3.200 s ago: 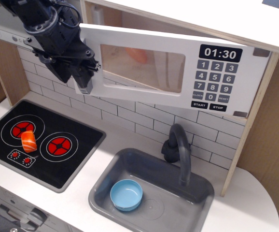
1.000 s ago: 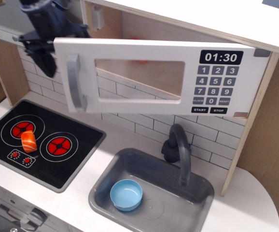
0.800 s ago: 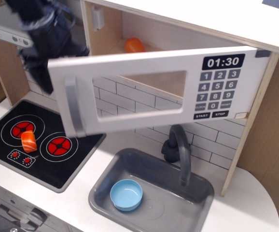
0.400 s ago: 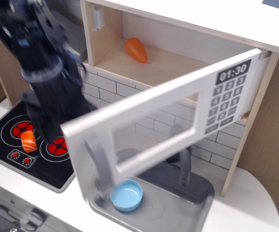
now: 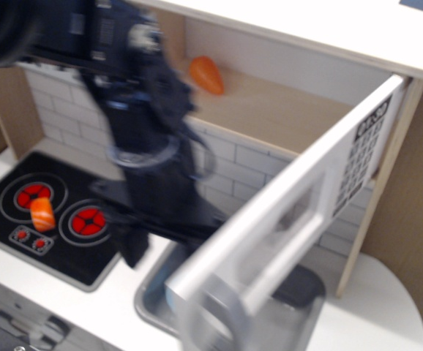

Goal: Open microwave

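Observation:
The white microwave (image 5: 285, 110) has its door (image 5: 292, 212) swung far out to the front, hinged at the right, with the keypad (image 5: 361, 157) seen nearly edge-on. The grey bar handle (image 5: 215, 322) is blurred at the door's free end, low in the frame. The wooden cavity is open, and an orange toy (image 5: 206, 74) lies at its back left. My black arm hangs blurred in front of the cavity's left side. The gripper (image 5: 133, 250) is low, just left of the door's inner face. The blur hides how the jaws stand and whether they touch the door.
A black toy stove (image 5: 65, 252) lies at the left with an orange-and-white food piece (image 5: 43, 213) on its left burner. The grey sink (image 5: 303, 296) sits under the open door and is mostly hidden by it. A wooden side panel (image 5: 409, 219) stands at the right.
The door has swung from nearly shut to wide open, its free end coming forward and down. My arm has moved right and down along with it. The orange toy inside has come into clear view.

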Controlling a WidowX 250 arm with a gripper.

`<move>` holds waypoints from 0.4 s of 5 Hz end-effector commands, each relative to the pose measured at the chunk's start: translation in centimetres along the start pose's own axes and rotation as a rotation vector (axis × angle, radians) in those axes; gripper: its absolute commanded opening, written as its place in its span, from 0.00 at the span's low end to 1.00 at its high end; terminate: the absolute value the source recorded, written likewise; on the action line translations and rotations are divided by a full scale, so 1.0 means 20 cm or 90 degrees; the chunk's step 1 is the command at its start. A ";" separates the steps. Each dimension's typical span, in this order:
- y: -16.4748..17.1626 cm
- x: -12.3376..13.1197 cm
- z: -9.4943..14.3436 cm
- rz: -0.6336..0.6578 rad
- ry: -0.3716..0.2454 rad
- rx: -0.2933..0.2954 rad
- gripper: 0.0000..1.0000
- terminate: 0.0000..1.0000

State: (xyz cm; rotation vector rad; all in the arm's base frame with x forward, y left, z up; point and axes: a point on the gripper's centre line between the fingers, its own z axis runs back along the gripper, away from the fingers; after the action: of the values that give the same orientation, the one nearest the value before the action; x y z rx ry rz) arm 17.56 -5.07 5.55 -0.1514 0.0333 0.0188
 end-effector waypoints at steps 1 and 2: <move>-0.19 0.00 0.17 0.016 -0.062 -0.019 1.00 0.00; -0.06 0.06 0.33 0.066 -0.099 -0.012 1.00 0.00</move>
State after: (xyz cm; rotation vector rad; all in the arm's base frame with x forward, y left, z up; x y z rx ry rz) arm 20.22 -6.20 10.27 -0.1520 -0.0778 0.1415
